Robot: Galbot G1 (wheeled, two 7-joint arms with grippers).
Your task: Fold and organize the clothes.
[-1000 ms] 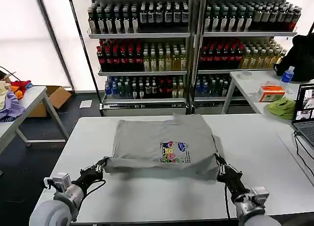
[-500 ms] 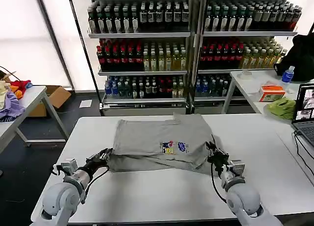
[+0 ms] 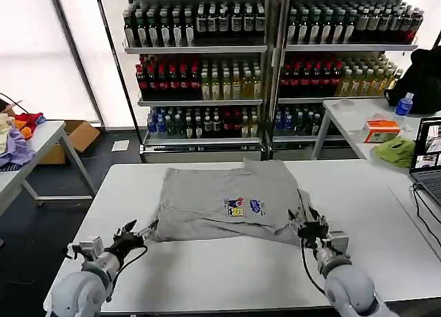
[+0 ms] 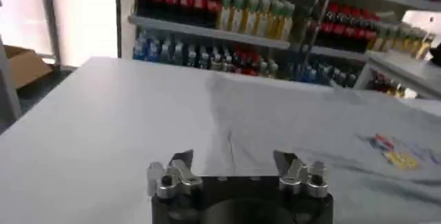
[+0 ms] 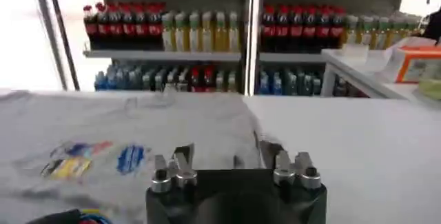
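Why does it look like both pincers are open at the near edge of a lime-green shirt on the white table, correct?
Not quite: the shirt is light grey, not lime-green, as the head view shows. The rest stands: the left pincer and the right pincer are both open at its near edge on the white table.

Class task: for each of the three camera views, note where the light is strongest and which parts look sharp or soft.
Head view: strongest light is the bright wall behind the shelves; the shirt and table look evenly lit and sharp. Left wrist view: the bright panel at the back is washed out, the left gripper near the lens looks fairly sharp. Right wrist view: the right gripper is fairly sharp, the bottles softer.
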